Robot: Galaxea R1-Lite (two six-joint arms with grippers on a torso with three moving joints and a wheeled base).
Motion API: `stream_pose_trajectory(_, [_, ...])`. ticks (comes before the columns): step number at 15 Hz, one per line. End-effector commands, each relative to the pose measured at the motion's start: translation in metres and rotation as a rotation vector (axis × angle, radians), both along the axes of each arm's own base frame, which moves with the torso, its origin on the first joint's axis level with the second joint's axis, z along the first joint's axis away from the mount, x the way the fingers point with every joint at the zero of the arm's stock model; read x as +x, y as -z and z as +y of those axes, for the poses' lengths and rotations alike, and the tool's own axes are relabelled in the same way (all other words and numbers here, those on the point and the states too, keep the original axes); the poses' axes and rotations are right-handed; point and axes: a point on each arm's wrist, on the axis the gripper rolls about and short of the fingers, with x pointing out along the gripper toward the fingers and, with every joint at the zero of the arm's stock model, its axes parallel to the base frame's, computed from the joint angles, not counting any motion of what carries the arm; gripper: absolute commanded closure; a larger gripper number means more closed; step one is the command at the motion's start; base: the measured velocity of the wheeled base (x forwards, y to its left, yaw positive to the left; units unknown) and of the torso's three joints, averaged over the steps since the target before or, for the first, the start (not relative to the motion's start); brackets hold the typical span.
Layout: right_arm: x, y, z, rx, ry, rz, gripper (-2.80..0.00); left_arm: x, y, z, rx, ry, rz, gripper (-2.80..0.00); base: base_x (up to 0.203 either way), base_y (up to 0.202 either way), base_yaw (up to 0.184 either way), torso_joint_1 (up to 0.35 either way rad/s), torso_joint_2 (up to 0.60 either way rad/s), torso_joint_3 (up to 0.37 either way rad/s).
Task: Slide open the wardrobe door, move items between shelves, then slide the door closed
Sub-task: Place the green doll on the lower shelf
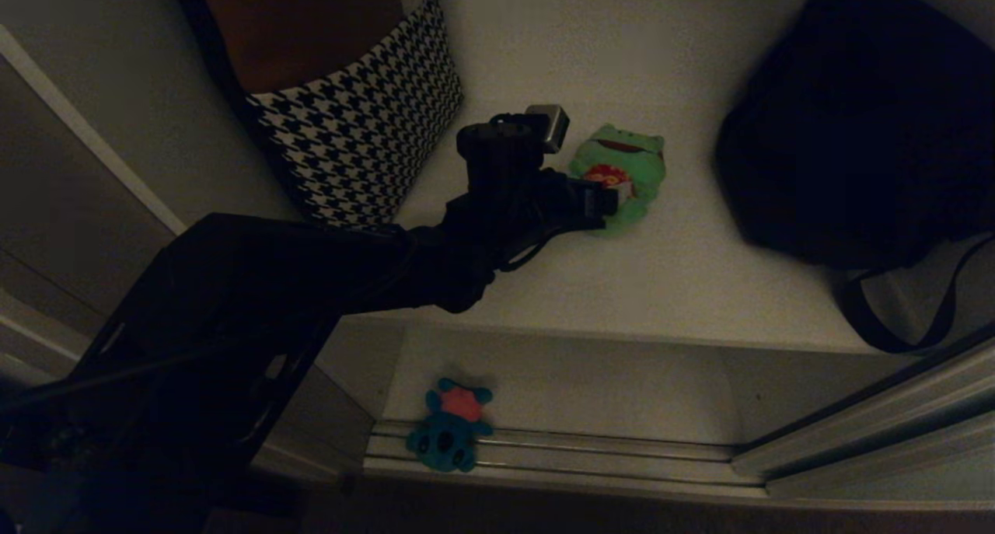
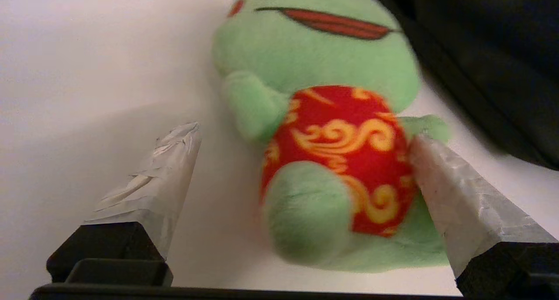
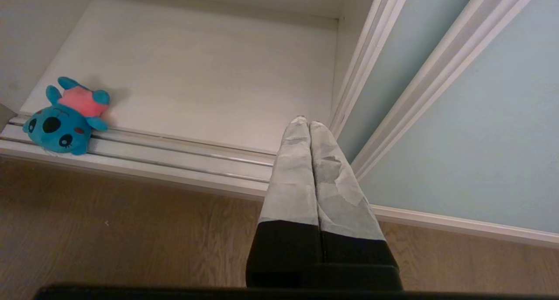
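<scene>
Your view takes in the sliding wardrobe door (image 3: 480, 116), a pale grey-green panel with light frame strips, standing pushed aside at the right end of the opening, so both shelves lie exposed. The upper shelf (image 1: 622, 285) is a wide off-white board; the lower shelf (image 3: 209, 73) sits a step below it, running down to the ribbed floor track (image 3: 174, 158) at its front edge.

On the upper shelf, you have a big black bag (image 1: 863, 122) filling the right side, its strap trailing toward the front edge, and a black-and-white houndstooth bag (image 1: 365, 137) at the back left. Your left arm reaches in between them from the left.

The green frog plush (image 1: 626, 165) lies on its back on the upper shelf, about midway between the two bags, red patch with gold swirls facing up. Your left end effector (image 2: 301, 177) is spread wide around it: one taped finger (image 2: 441, 186) touches the toy's side by the red patch, the other finger (image 2: 161, 173) stands apart from it over bare shelf.

The teal plush (image 3: 65, 114) with its pink patch lies near the left front corner of the lower shelf, partly on the track.

Your right end effector (image 3: 309, 127) hangs above the wooden floor (image 3: 109, 230) outside the wardrobe, its taped fingers pressed together with nothing between them.
</scene>
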Motion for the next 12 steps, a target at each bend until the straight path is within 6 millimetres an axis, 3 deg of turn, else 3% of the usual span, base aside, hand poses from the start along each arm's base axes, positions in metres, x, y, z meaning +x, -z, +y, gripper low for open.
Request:
stream_pose_trajectory(1, [0.000, 0.000, 0.000, -0.001, 0.000, 0.000, 0.00, 0.004, 0.004, 0.000, -0.004, -0.007, -0.004, 0.00, 0.000, 0.000, 0.000, 0.000, 0.00, 0.000])
stream_pose_trajectory(8, [0.000, 0.000, 0.000, -0.001, 0.000, 0.001, 0.00, 0.007, 0.004, 0.002, -0.024, 0.011, -0.013, 0.00, 0.000, 0.000, 0.000, 0.000, 0.00, 0.000])
stream_pose_trajectory(12, [0.000, 0.000, 0.000, -0.001, 0.000, -0.001, 0.00, 0.000, -0.013, 0.007, -0.046, 0.016, -0.040, 0.00, 0.000, 0.000, 0.000, 0.000, 0.00, 0.000])
